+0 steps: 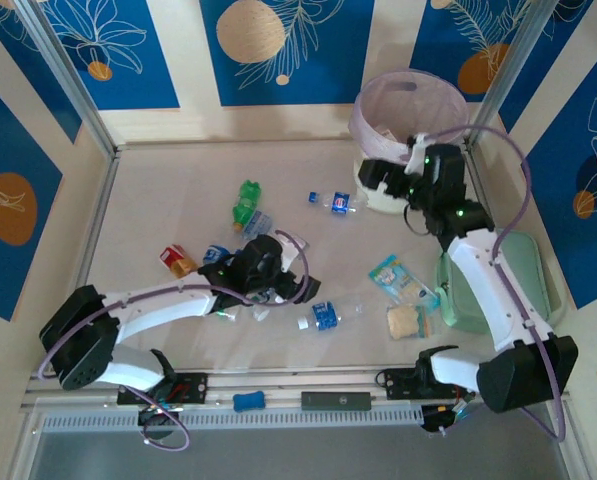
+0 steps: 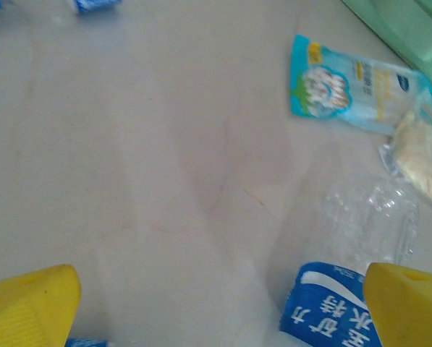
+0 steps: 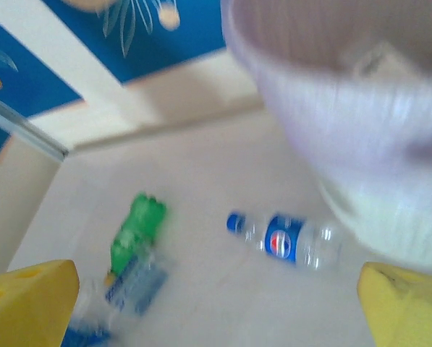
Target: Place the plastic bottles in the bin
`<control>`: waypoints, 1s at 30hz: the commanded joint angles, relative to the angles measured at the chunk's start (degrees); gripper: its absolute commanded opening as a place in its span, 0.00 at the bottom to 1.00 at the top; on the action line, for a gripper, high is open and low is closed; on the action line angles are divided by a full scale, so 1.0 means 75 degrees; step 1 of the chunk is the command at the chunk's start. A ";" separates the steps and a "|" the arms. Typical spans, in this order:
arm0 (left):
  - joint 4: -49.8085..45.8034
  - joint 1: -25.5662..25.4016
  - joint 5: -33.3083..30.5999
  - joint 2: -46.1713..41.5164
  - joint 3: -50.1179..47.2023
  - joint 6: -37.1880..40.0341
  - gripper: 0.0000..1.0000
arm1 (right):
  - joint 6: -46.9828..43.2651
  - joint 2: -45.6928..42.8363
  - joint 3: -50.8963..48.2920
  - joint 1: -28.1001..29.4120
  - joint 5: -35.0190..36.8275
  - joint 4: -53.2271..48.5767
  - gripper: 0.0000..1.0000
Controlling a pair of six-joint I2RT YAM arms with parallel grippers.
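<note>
Blue-and-cream patterned walls (image 1: pixel 278 50) close round a pale table (image 1: pixel 158 200). At its far right stands the bin (image 1: pixel 373 125), white with a lilac liner over the rim. The right gripper (image 3: pixel 216 311) hangs just near-left of it, its yellow fingers (image 3: pixel 404 303) spread wide with nothing between them. Beyond them, in the blurred wrist view, a clear blue-labelled bottle (image 3: pixel 284 242) and a green bottle (image 3: pixel 137 230) lie on the table, with what may be another blue-labelled one beside the green. The left gripper (image 2: pixel 217 311) sits low over mid-table, jaws wide and empty. A second clear bottle (image 2: pixel 349 289) lies just inside the finger at the right of its wrist view; whether they touch I cannot tell. To the right of that bottle lie a snack packet (image 2: pixel 346 90), a tan square piece (image 1: pixel 405 322) and a mint-green case (image 1: pixel 523 290).
</note>
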 commanded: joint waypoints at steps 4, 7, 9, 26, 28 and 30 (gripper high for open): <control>-0.0880 -0.0653 0.0639 0.0642 0.0701 0.0953 1.00 | 0.1178 -0.1057 -0.1823 0.0459 0.0559 0.0812 0.99; -0.1230 -0.0892 0.0670 0.1004 0.1011 0.1259 1.00 | 0.1594 -0.1235 -0.2411 0.0490 0.0781 0.1182 0.99; -0.1419 -0.1007 0.0670 0.1244 0.1208 0.1406 1.00 | 0.1786 -0.1241 -0.2626 0.0502 0.0835 0.1391 0.99; -0.2326 -0.1539 0.0689 0.2680 0.2129 0.1914 0.97 | 0.2038 -0.0837 -0.2642 0.0526 0.0773 0.1719 0.99; -0.2342 -0.1539 0.0661 0.2798 0.2166 0.1973 0.95 | 0.2033 -0.0818 -0.2607 0.0522 0.0773 0.1703 0.99; -0.2386 -0.1539 0.0607 0.2886 0.2194 0.2032 0.93 | 0.2021 -0.0806 -0.2590 0.0523 0.0783 0.1696 0.99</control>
